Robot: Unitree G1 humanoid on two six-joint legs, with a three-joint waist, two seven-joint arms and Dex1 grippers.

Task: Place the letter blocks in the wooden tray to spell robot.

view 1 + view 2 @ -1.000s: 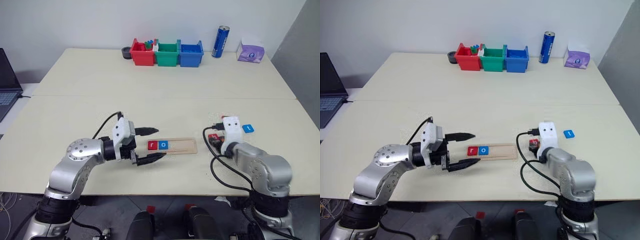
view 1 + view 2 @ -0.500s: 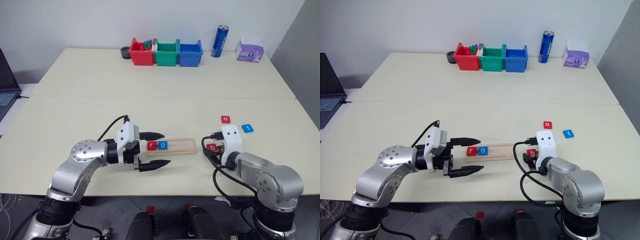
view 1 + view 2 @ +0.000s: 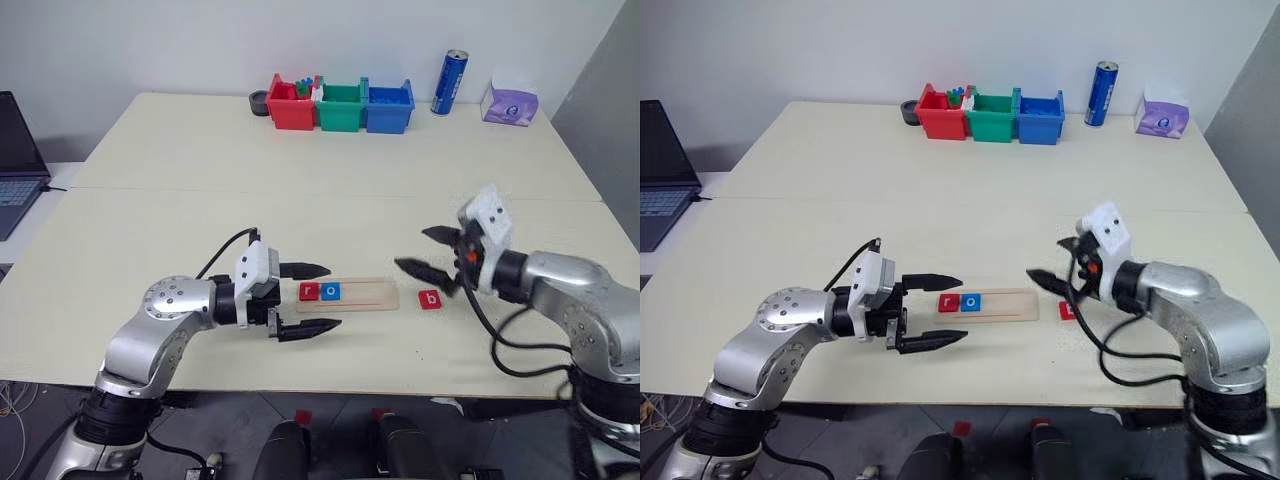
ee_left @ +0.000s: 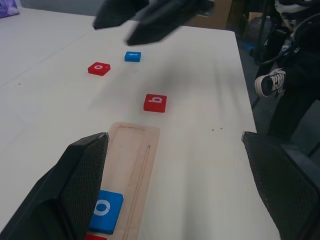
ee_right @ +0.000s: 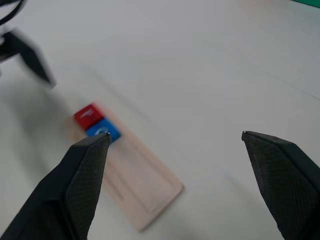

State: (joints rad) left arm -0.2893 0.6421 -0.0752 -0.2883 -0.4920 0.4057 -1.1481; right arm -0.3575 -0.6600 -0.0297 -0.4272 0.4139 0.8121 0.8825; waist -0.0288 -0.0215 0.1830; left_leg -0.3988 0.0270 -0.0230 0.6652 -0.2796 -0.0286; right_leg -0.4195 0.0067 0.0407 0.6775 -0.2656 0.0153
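Note:
The wooden tray (image 3: 360,293) lies near the table's front edge. At its left end sit a red r block (image 3: 307,291) and a blue o block (image 3: 331,291). A red b block (image 3: 430,299) lies flat on the table just right of the tray. Farther right, the left wrist view shows a red o block (image 4: 99,68) and a blue t block (image 4: 132,56). My left gripper (image 3: 334,296) is open and level, its fingers on either side of the tray's left end. My right gripper (image 3: 412,248) is open and empty, raised above the b block and pointing left.
Red (image 3: 290,103), green (image 3: 341,106) and blue (image 3: 389,106) bins stand at the table's back edge. Near them are a blue can (image 3: 449,82) and a purple tissue pack (image 3: 509,104). A laptop (image 3: 15,150) sits at the far left.
My right gripper has opened, risen off the table and swung to point left, and the red b block now lies uncovered beside the tray. The left gripper has kept its place.

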